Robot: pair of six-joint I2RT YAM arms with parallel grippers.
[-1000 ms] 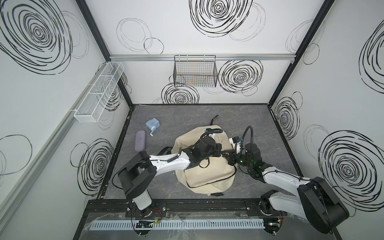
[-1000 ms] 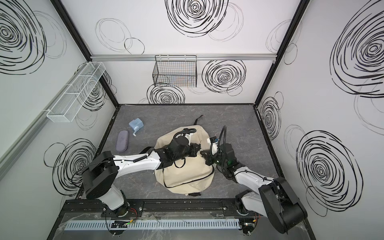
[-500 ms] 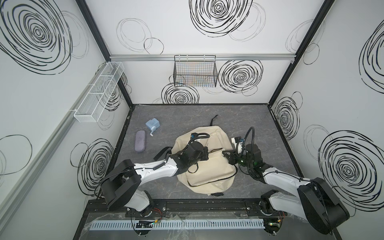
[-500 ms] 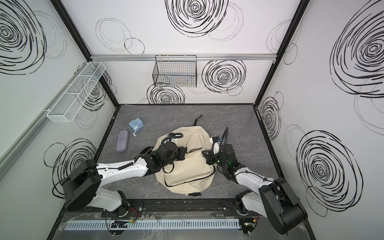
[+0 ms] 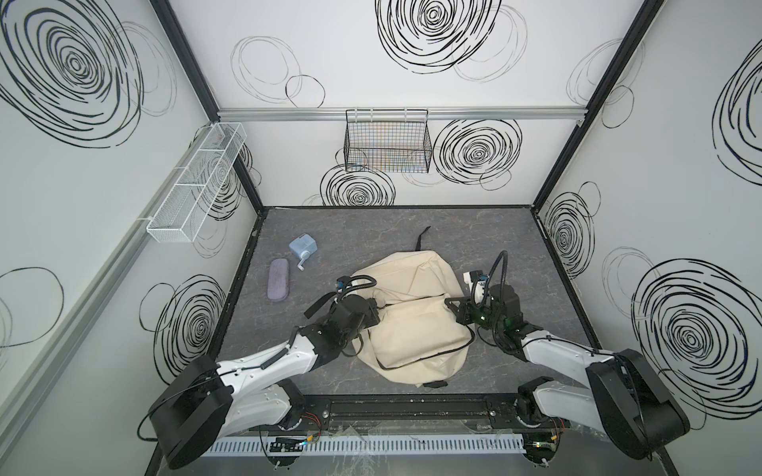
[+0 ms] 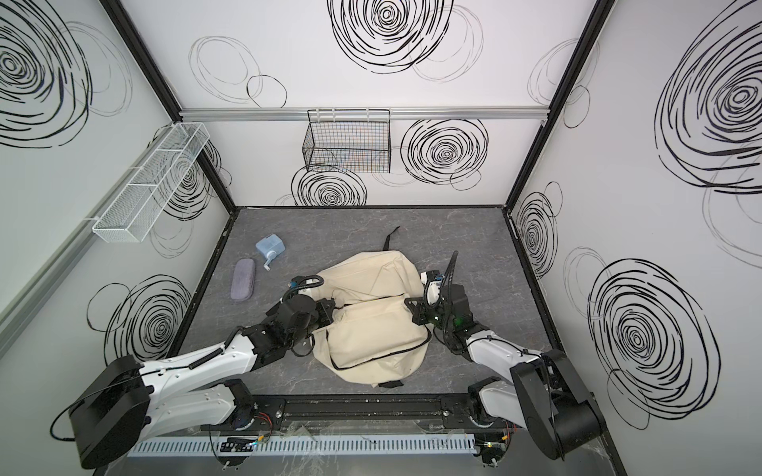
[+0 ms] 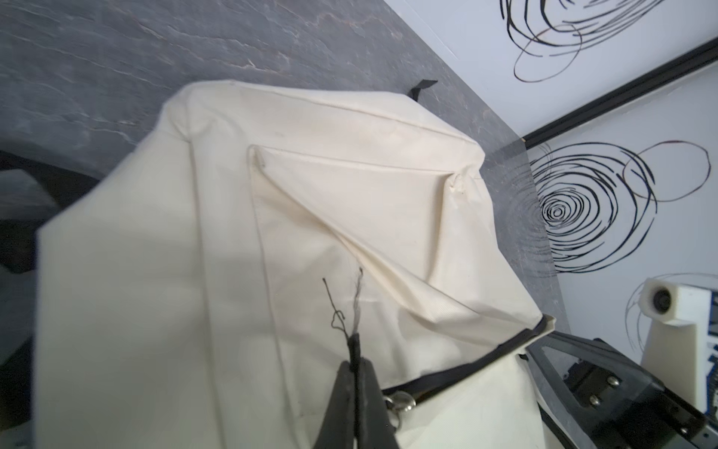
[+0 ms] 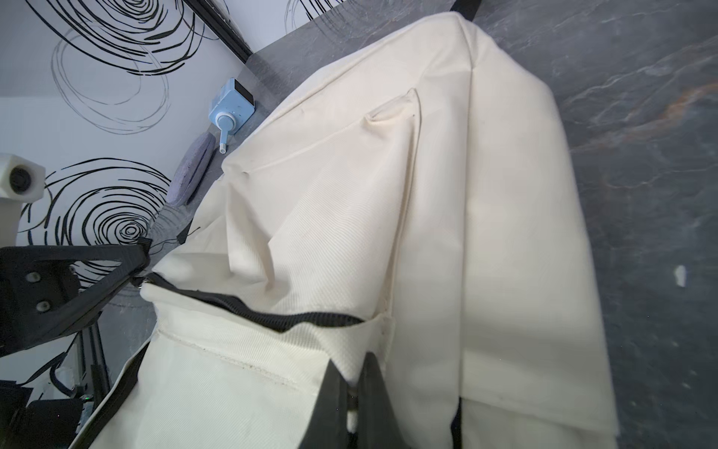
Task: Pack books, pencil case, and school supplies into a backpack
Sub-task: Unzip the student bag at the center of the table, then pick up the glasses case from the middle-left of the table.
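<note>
Cream backpack [image 5: 412, 329] lay between both arms. The left gripper [image 7: 355, 383] was clamped on the black zip-pull cord [image 7: 354, 350], and the right gripper [image 8: 352, 392] pinched the fabric edge; the exact hold was indistinct.

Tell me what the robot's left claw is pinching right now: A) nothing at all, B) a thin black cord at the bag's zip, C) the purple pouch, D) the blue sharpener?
B: the left wrist view shows the left claw shut on a thin black cord at the zip of the cream bag, while the purple pouch and blue sharpener lie untouched on the table.
</note>
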